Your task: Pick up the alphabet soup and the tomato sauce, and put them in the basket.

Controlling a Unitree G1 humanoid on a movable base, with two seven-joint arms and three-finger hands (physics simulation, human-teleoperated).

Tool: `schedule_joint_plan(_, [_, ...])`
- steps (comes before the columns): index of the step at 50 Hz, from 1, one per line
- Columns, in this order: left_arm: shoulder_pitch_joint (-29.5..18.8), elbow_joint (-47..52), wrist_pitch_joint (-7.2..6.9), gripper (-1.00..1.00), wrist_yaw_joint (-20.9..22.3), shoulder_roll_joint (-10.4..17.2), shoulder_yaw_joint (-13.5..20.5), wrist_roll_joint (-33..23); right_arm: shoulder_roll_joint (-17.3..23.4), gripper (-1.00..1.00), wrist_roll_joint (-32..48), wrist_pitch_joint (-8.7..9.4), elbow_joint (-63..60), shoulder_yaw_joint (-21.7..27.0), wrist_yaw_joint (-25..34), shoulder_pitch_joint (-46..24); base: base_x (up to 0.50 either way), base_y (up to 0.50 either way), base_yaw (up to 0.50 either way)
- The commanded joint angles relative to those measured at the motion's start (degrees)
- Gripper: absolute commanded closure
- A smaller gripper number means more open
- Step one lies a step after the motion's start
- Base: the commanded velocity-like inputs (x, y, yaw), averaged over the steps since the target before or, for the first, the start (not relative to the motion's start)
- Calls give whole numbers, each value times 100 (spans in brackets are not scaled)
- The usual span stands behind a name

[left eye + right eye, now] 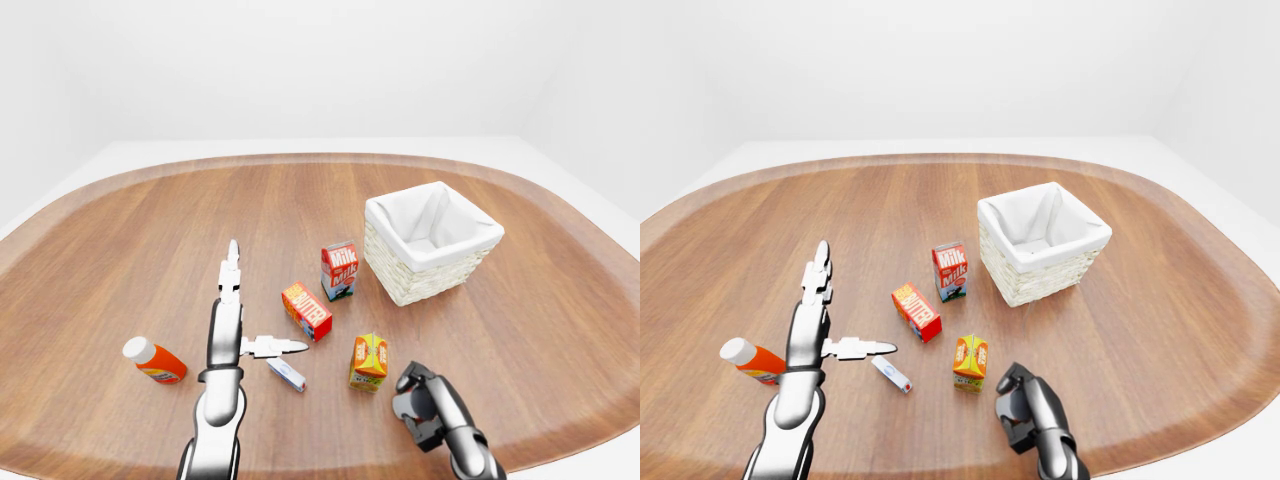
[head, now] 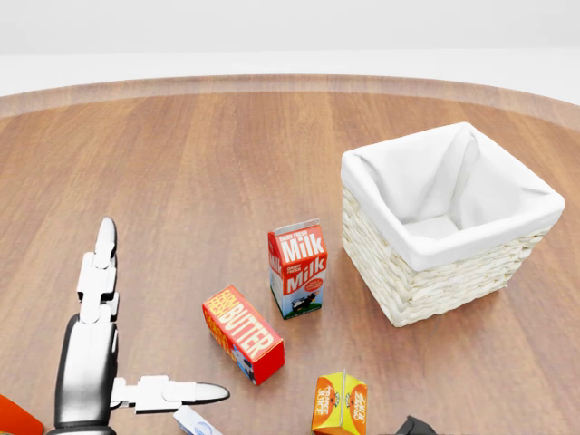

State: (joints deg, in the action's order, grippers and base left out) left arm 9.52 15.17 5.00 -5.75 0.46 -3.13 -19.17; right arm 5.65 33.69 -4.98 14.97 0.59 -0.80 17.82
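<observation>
A can of alphabet soup or tomato sauce shows partly in my right hand. The white-lined wicker basket (image 1: 418, 278) stands upright at the right of the oval wooden table, and nothing shows inside it. My left hand (image 1: 262, 302) hovers open at lower left, one finger stretched toward the top of the view and the thumb pointing right at the butter box. Low in the left-eye view, my right hand (image 1: 422, 405) is curled shut just right of the orange juice carton. A pale can is partly visible inside its fingers.
A milk carton (image 1: 339, 270) stands left of the basket. A red butter box (image 1: 307, 311), an orange juice carton (image 1: 369, 362) and a small white tube (image 1: 287, 375) lie below it. An orange bottle with a white cap (image 1: 155, 361) lies at far left. The table's edge runs close under my right hand.
</observation>
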Motion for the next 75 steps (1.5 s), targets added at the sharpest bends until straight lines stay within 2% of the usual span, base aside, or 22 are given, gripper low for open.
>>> schedule_joint_plan(1, [31,28,0,-100,-8,-4,15,72,-102,100,-440,-2,-450,-36,411,307,0,0,0])
schedule_joint_plan(5, [32,21,0,-100,-8,-1,17,72,-140,100,-524,-2,-762,-20,521,418,0,0,0])
schedule_joint_plan(14, [36,24,0,-100,-6,-2,17,69,-242,100,-937,-2,-2184,123,1168,911,0,0,0])
schedule_joint_plan(39, [16,73,0,-100,9,-6,23,93,-651,100,-1545,-2,-3638,1117,2306,609,0,0,0])
schedule_joint_plan(54, [20,25,0,-100,-7,-3,19,84,-668,100,-1670,-2,-3816,1469,2479,236,0,0,0])
schedule_joint_plan(75, [29,8,0,-100,-8,-4,13,69,-192,100,-1849,-2,-3885,1600,2116,-964,0,0,0])
